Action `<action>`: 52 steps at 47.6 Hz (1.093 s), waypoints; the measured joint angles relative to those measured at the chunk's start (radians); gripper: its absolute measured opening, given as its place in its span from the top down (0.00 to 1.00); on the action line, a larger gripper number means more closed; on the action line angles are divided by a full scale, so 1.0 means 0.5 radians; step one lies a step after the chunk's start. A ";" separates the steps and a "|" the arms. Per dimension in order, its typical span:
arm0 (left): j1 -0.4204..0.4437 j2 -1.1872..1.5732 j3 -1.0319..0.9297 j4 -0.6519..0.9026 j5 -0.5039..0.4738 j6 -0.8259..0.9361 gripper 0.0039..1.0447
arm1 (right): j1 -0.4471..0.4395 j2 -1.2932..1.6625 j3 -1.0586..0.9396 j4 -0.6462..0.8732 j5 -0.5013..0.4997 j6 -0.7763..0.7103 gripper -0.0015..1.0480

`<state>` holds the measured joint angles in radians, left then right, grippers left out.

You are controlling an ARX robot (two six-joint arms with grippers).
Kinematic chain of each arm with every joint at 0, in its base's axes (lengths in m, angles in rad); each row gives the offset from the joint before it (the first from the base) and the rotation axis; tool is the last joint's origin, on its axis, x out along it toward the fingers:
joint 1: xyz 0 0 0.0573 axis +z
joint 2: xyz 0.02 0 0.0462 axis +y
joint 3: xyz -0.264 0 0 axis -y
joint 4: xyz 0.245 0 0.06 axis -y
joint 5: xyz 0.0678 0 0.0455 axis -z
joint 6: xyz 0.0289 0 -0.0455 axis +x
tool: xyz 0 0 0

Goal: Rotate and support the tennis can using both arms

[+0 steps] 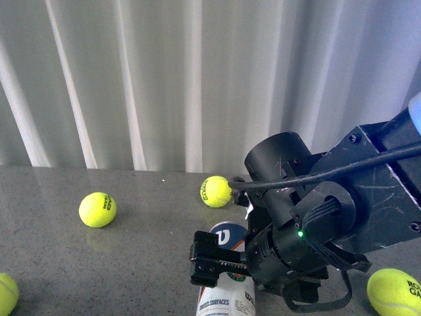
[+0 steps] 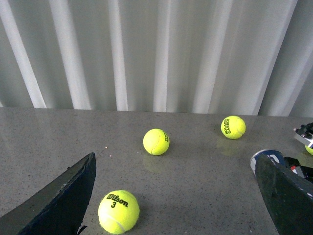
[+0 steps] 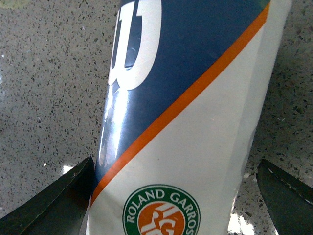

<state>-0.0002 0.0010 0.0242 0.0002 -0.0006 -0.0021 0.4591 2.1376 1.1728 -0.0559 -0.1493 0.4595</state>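
Observation:
The tennis can lies on its side on the grey table, its navy end with the white W pointing toward the curtain. My right gripper is open and straddles it. In the right wrist view the can fills the space between the fingers of the right gripper; one finger sits close against the label, the other stands apart from it. My left gripper is open over bare table with nothing between its fingers. The can's navy end peeks out behind one left finger.
Yellow tennis balls lie around: one at the left, one behind the can, one at the right front and one at the left edge. A Wilson 3 ball sits near the left gripper. A white curtain backs the table.

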 joint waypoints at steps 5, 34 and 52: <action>0.000 0.000 0.000 0.000 0.000 0.000 0.06 | 0.006 0.032 0.019 0.005 -0.040 -0.026 0.08; 0.000 0.000 0.000 0.000 0.000 0.000 0.06 | -0.012 -0.140 -0.131 0.011 -0.186 -0.658 0.74; 0.000 0.001 0.000 0.000 0.000 0.000 0.06 | -0.137 -0.337 -0.179 -0.172 -0.600 -2.518 0.88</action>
<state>-0.0002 0.0013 0.0242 0.0002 -0.0006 -0.0021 0.3904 1.9690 1.0836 -0.1417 -0.4492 -0.7994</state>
